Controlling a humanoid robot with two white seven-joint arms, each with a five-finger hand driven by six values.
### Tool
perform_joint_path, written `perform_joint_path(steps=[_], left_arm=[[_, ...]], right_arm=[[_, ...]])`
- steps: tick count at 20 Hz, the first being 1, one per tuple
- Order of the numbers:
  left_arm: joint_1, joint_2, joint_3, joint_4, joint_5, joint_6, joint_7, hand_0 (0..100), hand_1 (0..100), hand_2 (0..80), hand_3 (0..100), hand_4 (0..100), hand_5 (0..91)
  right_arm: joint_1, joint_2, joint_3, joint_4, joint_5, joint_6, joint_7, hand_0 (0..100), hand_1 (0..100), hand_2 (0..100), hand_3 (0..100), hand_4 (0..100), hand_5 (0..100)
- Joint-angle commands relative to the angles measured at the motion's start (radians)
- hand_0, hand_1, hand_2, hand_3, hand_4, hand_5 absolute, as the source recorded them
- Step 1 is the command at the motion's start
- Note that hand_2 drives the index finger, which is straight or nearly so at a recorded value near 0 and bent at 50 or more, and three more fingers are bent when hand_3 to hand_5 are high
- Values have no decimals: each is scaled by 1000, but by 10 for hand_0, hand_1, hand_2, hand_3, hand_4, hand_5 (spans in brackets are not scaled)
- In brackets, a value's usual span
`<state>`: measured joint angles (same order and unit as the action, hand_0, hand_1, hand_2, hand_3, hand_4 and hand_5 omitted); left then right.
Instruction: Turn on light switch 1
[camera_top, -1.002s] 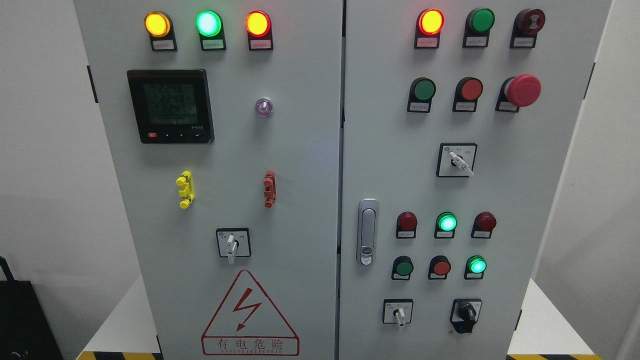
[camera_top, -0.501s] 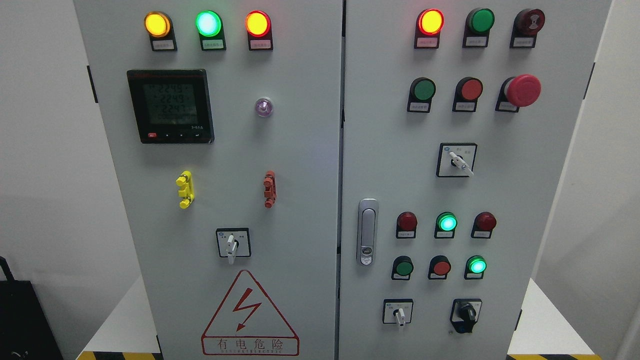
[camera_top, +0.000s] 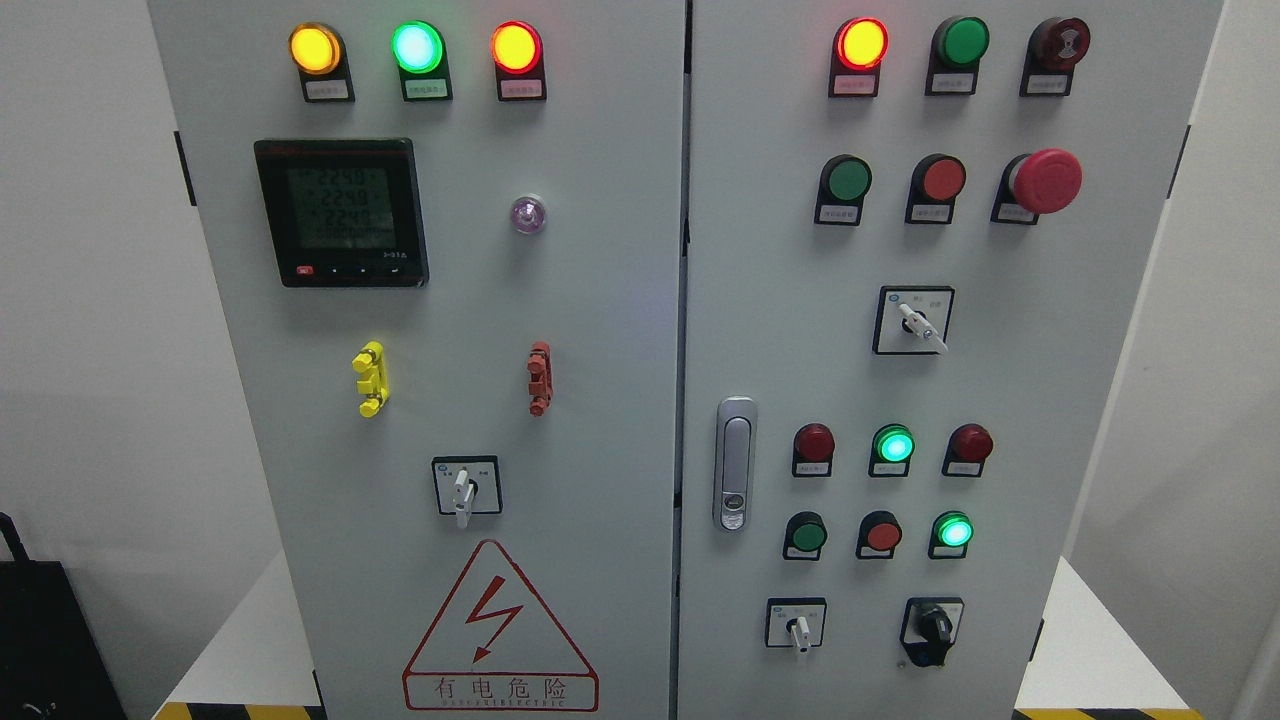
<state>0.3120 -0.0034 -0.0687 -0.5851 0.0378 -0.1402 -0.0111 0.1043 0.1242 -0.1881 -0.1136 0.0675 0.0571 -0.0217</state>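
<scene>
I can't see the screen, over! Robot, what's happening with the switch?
Neither robot hand in view. Control cabinet straight ahead, several switches untouched; cannot tell which is light switch 1. Nothing blocking the panel.

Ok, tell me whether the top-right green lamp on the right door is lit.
Off. The green lamp looks dull and dark, unlike the glowing red lamp beside it.

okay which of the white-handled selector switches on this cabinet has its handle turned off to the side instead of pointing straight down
The upper selector switch on the right door: its handle slants down-right, while the other two point straight down.
</scene>
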Motion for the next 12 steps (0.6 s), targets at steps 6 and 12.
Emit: perform_joint_path(steps=[6,12], left_arm=[[67,25,50,-723,-1,-131,-9,400,353,41,206,336,0],[70,29,56,-941,1,-140,-10,412,397,89,276,431,83]], right_arm=[[0,0,-1,0,0,0,0,0,0,0,0,0,0],[0,0,-1,0,0,0,0,0,0,0,0,0,0]])
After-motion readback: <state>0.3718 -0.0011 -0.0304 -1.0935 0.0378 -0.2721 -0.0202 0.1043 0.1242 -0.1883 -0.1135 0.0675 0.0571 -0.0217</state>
